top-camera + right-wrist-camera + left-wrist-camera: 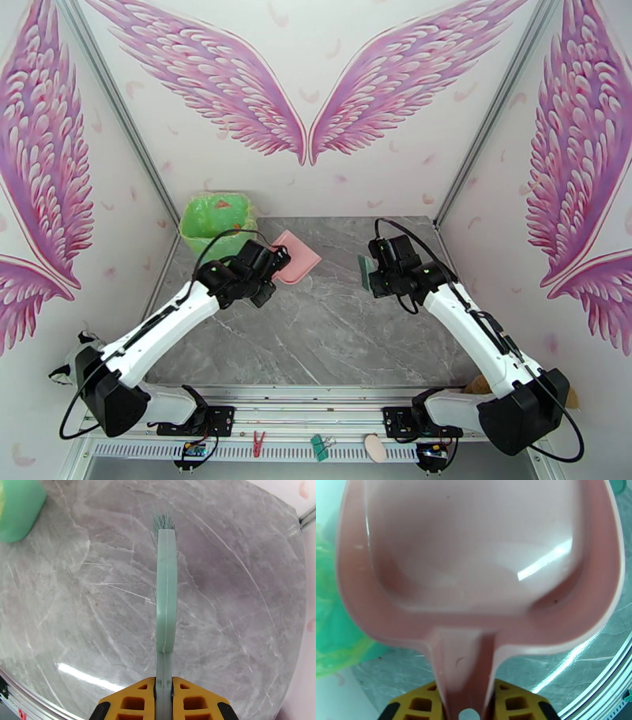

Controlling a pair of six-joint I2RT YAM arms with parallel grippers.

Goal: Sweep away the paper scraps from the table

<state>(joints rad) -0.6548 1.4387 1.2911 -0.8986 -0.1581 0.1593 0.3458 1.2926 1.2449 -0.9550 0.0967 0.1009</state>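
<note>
The table (pixel 332 331) fills the middle of the top view, with a bin (pixel 217 225) at its upper-left corner. Just right of the bin, the dustpan (pixel 299 259) sits in the left gripper (pixel 272 264), held by its handle. Well apart, right of centre, the brush (pixel 364 273) sits in the right gripper (pixel 378 275).

Robot lab booth; wing-print walls (pixel 316 47), alu frame (pixel 114 104), marble table (pixel 332 316)
</note>
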